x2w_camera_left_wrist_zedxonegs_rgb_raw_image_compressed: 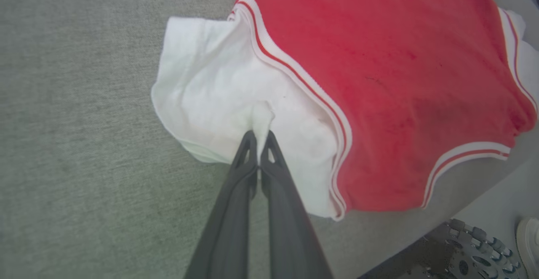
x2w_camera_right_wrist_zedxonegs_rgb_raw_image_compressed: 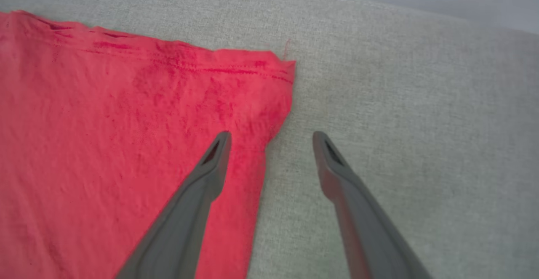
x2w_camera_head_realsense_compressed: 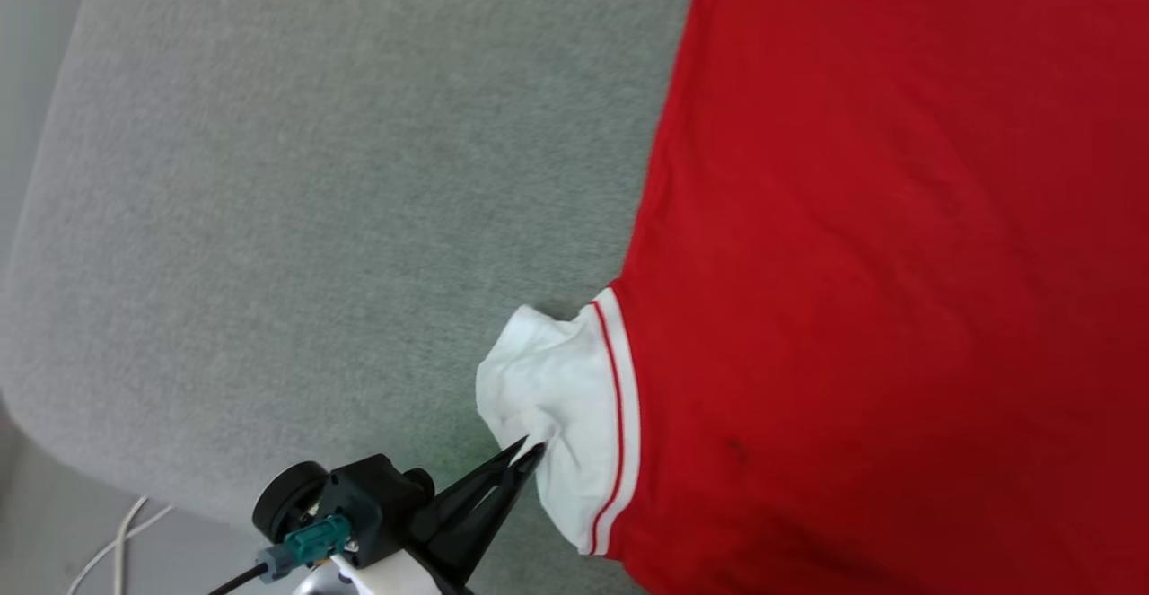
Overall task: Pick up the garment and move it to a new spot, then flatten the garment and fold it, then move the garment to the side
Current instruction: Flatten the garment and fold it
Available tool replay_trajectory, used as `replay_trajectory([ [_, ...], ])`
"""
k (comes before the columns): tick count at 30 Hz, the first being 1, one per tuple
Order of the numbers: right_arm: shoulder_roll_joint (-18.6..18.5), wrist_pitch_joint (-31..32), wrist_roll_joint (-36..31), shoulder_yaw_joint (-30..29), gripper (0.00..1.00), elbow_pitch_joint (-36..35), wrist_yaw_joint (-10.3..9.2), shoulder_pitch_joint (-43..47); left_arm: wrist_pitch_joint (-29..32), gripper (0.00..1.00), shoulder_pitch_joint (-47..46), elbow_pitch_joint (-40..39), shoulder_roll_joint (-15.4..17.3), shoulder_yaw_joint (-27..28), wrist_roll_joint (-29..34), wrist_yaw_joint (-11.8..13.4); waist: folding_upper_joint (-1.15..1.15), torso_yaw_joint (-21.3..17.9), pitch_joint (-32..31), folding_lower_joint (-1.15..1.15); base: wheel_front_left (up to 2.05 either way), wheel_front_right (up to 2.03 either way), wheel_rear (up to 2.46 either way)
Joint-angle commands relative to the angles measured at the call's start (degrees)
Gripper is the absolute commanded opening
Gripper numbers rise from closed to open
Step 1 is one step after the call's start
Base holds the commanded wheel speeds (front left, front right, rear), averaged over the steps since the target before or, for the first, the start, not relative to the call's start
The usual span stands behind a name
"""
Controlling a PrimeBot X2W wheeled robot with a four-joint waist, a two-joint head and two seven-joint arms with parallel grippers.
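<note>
- Pinching a small tuck of the white sleeve (x2w_camera_left_wrist_zedxonegs_rgb_raw_image_compressed: 210, 89), the left gripper (x2w_camera_head_realsense_compressed: 531, 451) had its two fingers pressed together with cloth caught between the tips. In the left wrist view the fabric puckered upward just where they met.
- The sleeve was bunched and creased rather than laid out. That was probably why it was gripped there: drawing it outward, away from the body, would open it flat.
- The garment (x2w_camera_head_realsense_compressed: 853, 218) lay spread on the grey fabric surface (x2w_camera_head_realsense_compressed: 314, 173), with its red body mostly smooth. It sat toward the robot's right, and bare surface ran off to the left.
- The striped trim (x2w_camera_left_wrist_zedxonegs_rgb_raw_image_compressed: 303, 81) marked where sleeve met body. It curved rather than ran straight, a sign that the shoulder was not yet squared.
- The right gripper (x2w_camera_right_wrist_zedxonegs_rgb_raw_image_compressed: 271, 138) had its fingers spread wide apart and held nothing. One finger was over red cloth and the other over bare surface, so they straddled the garment's side edge just below the hem corner (x2w_camera_right_wrist_zedxonegs_rgb_raw_image_compressed: 282, 66).
- I could not tell whether those fingers touched the cloth. I judged the placement as readiness to take the far edge, so both ends could be tensioned together.
- The step looked like flattening, with folding not begun.
- A risk was that a pull on so small a pinch could slip off, or drag the whole light garment instead of smoothing it.
</note>
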Motion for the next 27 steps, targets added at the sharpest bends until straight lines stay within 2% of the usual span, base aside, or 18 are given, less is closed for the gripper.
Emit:
replay_trajectory([
  [1,0.42,0.68,-1.38,-0.82,1.0,0.37,-0.02,-1.18,-0.39,0.0,-0.81,-0.16,-0.45,-0.16,0.29,-0.29,0.0,3.77,3.66,-0.02,0.0,0.0,0.0],
  [7,2.99,3.98,-8.68,-4.97,1.0,0.86,-0.02,-2.31,-1.43,0.0,-2.17,-0.38,-2.06,-0.77,1.11,-0.68,0.0,5.59,5.82,-0.02,0.0,0.0,0.0],
  [13,5.17,6.63,-11.03,-6.15,1.0,0.74,-0.02,2.28,-2.16,0.0,-2.87,0.16,-2.88,-1.1,1.21,-0.94,0.0,6.37,7.24,-0.02,0.0,0.0,0.0],
  [14,5.44,7.07,-11.0,-6.14,0.89,0.73,-0.02,3.19,-2.28,0.0,-2.94,0.33,-2.93,-1.1,1.15,-1.08,0.0,6.43,7.4,-0.02,0.0,0.0,0.0],
  [15,5.47,7.19,-10.93,-6.19,0.26,0.62,-0.02,3.7,-2.4,0.0,-3.06,0.49,-3.04,-1.14,1.09,-1.19,0.0,6.49,7.53,-0.02,0.0,0.0,0.0],
  [16,5.38,7.05,-10.81,-6.25,0.0,0.46,-0.02,4.18,-2.4,0.0,-3.18,0.67,-3.18,-1.16,0.93,-1.3,0.0,6.55,7.59,-0.02,0.0,0.0,0.0],
  [21,3.98,7.04,-10.68,-6.17,0.0,-0.21,-0.02,6.2,-2.81,0.0,-3.54,1.7,-3.3,-0.92,0.51,-1.44,0.0,6.25,6.56,-0.02,0.0,0.0,0.0],
  [27,4.83,5.65,-9.88,-5.86,0.0,-0.05,-0.02,8.27,-3.36,0.0,-2.87,2.41,-3.05,0.01,-0.85,-1.04,0.0,3.79,2.96,-0.02,0.0,0.0,0.0],
])
